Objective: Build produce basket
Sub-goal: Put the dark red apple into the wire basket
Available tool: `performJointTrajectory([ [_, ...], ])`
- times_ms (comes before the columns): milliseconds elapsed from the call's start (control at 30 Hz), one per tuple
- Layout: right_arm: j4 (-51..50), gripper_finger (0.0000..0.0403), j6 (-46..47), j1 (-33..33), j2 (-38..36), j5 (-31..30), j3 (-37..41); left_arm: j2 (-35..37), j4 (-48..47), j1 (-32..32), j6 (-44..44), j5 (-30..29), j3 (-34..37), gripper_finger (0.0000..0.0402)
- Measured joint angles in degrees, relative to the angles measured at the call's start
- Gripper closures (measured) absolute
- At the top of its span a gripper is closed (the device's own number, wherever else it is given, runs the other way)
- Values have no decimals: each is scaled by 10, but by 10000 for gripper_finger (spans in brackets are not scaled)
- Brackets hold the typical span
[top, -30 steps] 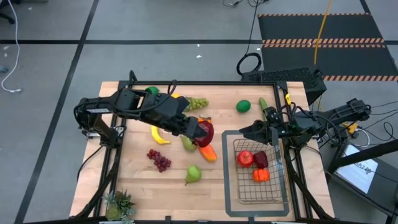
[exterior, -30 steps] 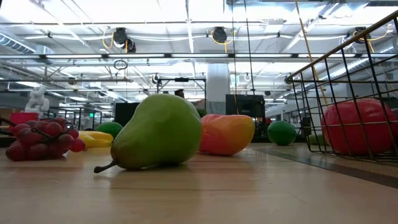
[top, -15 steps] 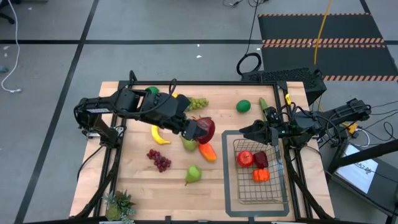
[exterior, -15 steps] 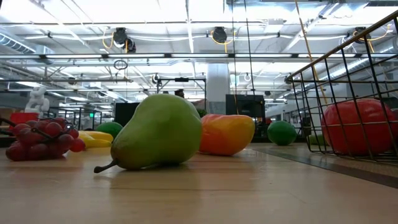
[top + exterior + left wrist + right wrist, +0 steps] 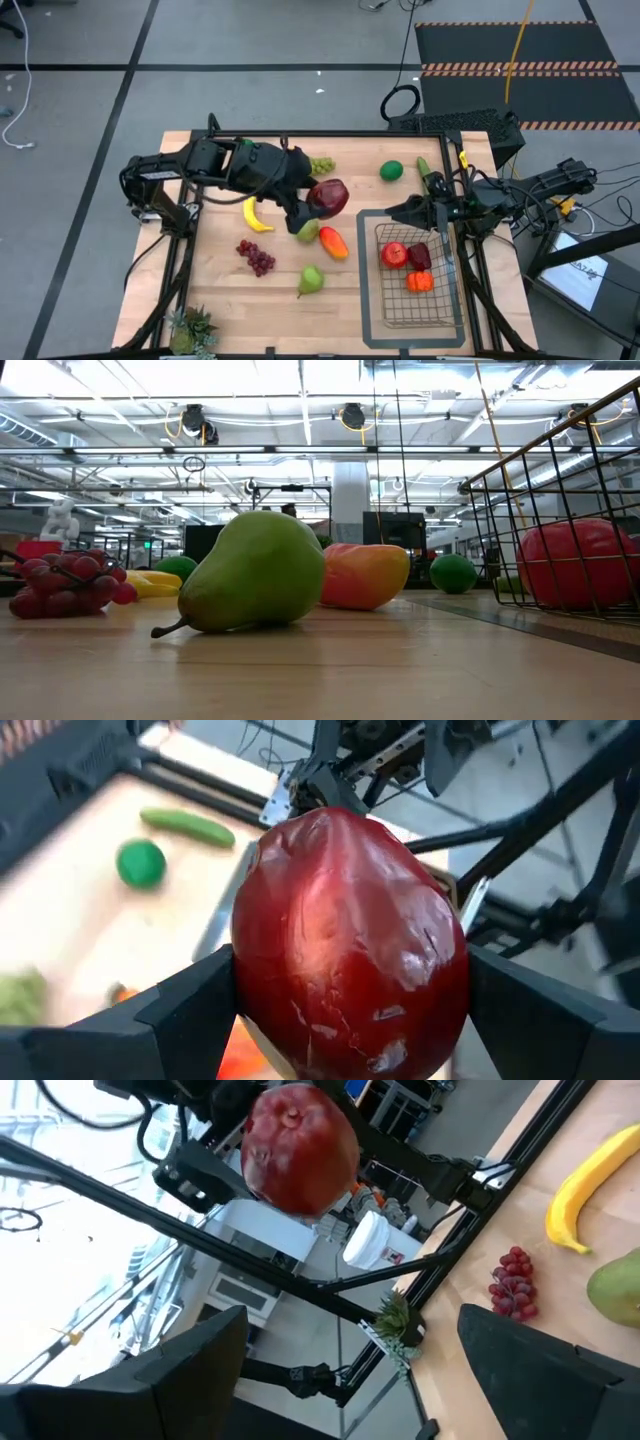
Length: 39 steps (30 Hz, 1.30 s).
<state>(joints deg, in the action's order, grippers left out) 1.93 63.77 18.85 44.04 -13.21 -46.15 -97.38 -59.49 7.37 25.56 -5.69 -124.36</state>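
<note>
Carrying a red pomegranate (image 5: 329, 197) clenched in the left jaws (image 5: 322, 199) short of the basket (image 5: 418, 310), an early release risked it rolling away; right jaws (image 5: 397, 212) released.

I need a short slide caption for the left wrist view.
Left gripper holds a dark red fruit above the table.

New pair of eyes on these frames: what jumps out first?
The big dark red fruit clamped in the left gripper, held up over the middle of the table. Next, the wire basket at the right side with three red and orange pieces inside, the open right gripper waiting at its far edge. In the low view, a green pear fills the foreground.
</note>
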Motion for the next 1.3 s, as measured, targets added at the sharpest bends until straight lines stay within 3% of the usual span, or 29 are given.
performJointTrajectory([
  [367, 0, 46, 79, 0, 0, -2, 0, 0, 40, -10, -352, -11, 0, 55],
  [567, 0, 46, 119, 0, 0, -15, 0, 0, 43, -10, -462, -52, 0, 55],
  [767, 29, 46, 129, 0, 7, -71, 0, 0, 41, -10, -423, -54, 0, 55],
  [1100, 248, 46, 1, 0, 100, -141, 0, 0, 40, -10, -155, -79, 0, 55],
  [1300, 262, 46, 15, 0, 139, -168, -13, -6, 21, -7, -120, -71, 0, 55],
])
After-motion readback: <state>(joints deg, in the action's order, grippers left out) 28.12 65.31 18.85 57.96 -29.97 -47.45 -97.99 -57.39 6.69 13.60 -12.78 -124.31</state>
